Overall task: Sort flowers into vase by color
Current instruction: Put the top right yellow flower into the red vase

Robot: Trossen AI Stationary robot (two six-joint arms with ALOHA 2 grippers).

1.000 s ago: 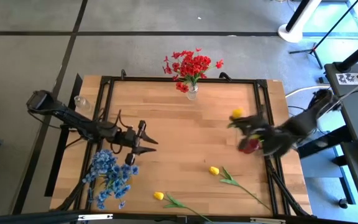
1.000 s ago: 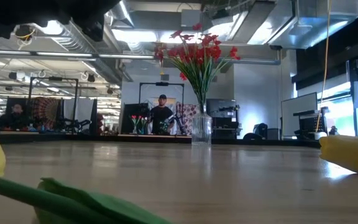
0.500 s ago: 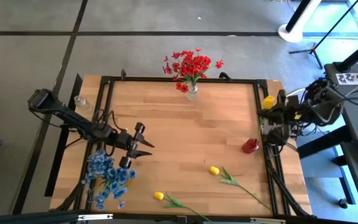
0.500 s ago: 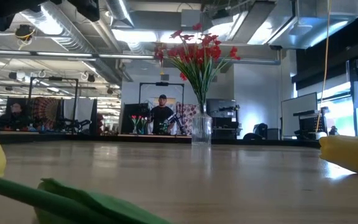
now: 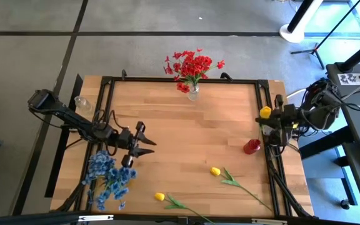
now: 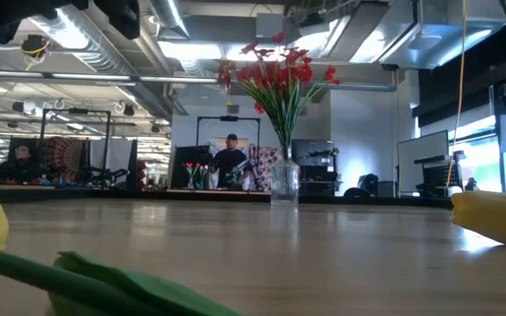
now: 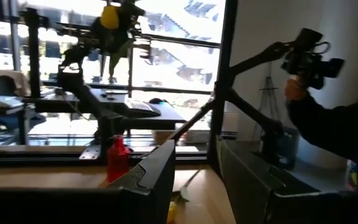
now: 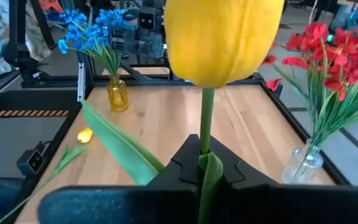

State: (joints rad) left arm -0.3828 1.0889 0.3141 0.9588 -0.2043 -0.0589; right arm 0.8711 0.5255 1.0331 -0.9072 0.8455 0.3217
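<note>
Overhead, table-level, two wrist views

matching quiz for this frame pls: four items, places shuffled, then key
Things:
1. red blooms
2. blue blooms
3. lifted tulip
4. red vase

Places:
A. stem clamped in right gripper
B. in amber vase
C. at right edge of table
D. in clear vase

Pairs: 1-D, 2-B, 3-A, 4-C

Left gripper hangs open beside the blue blooms.
</note>
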